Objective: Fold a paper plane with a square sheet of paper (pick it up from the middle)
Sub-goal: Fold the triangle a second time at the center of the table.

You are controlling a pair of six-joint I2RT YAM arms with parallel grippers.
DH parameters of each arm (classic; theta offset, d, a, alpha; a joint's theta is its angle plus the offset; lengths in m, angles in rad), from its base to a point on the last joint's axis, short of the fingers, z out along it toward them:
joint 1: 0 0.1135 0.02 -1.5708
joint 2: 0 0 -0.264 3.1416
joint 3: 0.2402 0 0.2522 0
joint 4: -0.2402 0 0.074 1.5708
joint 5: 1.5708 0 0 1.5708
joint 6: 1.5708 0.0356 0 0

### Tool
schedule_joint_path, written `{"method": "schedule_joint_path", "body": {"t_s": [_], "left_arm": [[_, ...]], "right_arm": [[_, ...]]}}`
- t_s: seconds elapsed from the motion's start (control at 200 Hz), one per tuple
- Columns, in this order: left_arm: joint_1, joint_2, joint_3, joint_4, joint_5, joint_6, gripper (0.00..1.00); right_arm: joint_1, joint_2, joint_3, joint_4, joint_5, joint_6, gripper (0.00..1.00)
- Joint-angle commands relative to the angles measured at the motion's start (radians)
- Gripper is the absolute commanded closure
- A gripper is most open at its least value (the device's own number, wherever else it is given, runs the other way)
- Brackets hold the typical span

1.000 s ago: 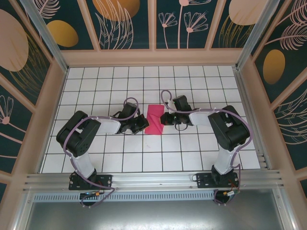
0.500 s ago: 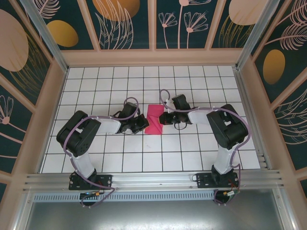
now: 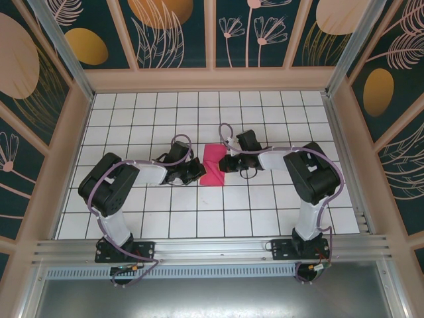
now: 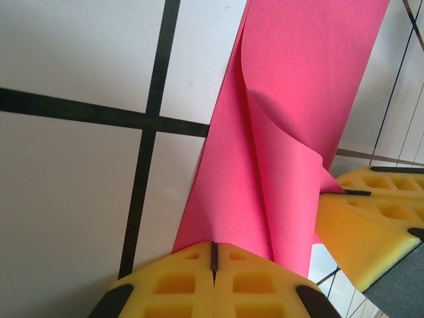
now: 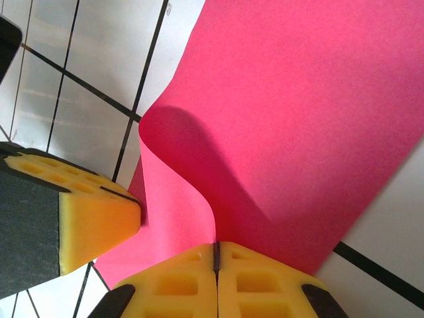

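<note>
The square sheet of paper, magenta-pink, lies folded into a narrow band on the white grid table between both arms. My left gripper is shut on its left edge. In the left wrist view the yellow pads meet at the left gripper, with the paper curling up from them. My right gripper is shut on the opposite edge. In the right wrist view the paper rises in a curved flap from the right gripper. The paper plane is out of view.
The other gripper's yellow pads sit close: the right gripper's pads in the left wrist view, the left gripper's pad in the right wrist view. Patterned walls with wooden rails enclose the table. An aluminium rail runs along the near edge.
The right arm has shifted slightly left and farther from its base. The paper and the left arm have stayed in place.
</note>
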Motion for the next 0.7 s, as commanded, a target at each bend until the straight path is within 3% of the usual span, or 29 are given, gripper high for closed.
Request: {"method": "schedule_joint_path", "body": {"t_s": [0.0,0.695], "left_arm": [[-0.003,0.032,0.009,-0.058,-0.036,0.024,0.97],[-0.003,0.001,0.016,-0.076,-0.045,0.030,0.95]], "right_arm": [[-0.002,0.007,0.034,-0.018,-0.020,-0.026,0.94],[-0.002,0.046,0.025,-0.040,0.011,-0.025,0.93]]}}
